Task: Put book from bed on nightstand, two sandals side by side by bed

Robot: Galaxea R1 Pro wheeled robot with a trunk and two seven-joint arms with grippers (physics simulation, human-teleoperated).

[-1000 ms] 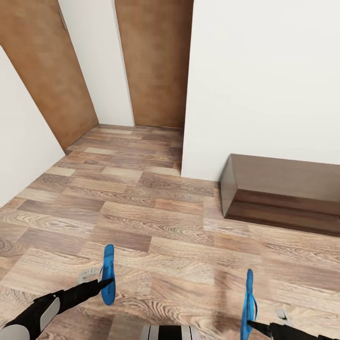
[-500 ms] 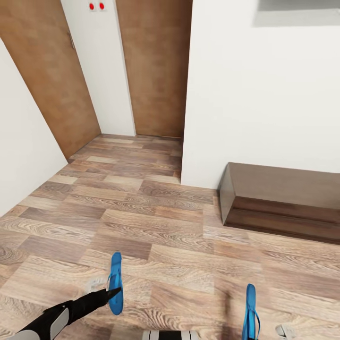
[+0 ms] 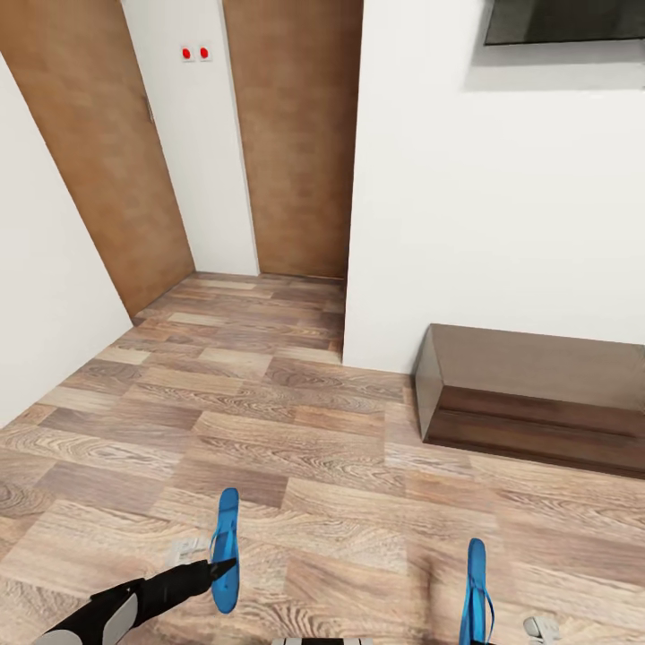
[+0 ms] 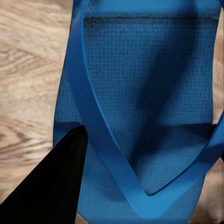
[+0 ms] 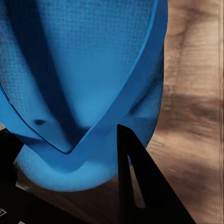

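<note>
Two bright blue sandals hang above the wood-plank floor. My left gripper (image 3: pixel 222 567) is shut on the left sandal (image 3: pixel 226 542), which stands on edge; in the left wrist view its sole and strap (image 4: pixel 140 93) sit against a black finger (image 4: pixel 51 186). The right sandal (image 3: pixel 475 582) hangs on edge at the lower right. In the right wrist view my right gripper (image 5: pixel 70 161) is shut on its toe end (image 5: pixel 84 56), with one black finger (image 5: pixel 140 191) in front of it. The bed, book and nightstand are out of view.
A long low dark wooden bench (image 3: pixel 528 394) stands against the white wall at the right. A wall corner (image 3: pixel 354 224) juts out ahead. Two brown doors (image 3: pixel 287 134) (image 3: pixel 90 152) close a short passage at the back left. A dark panel (image 3: pixel 564 20) hangs high on the wall.
The camera has tilted upward, bringing the red switches and the dark wall panel into view. Both sandals stay held in the grippers.
</note>
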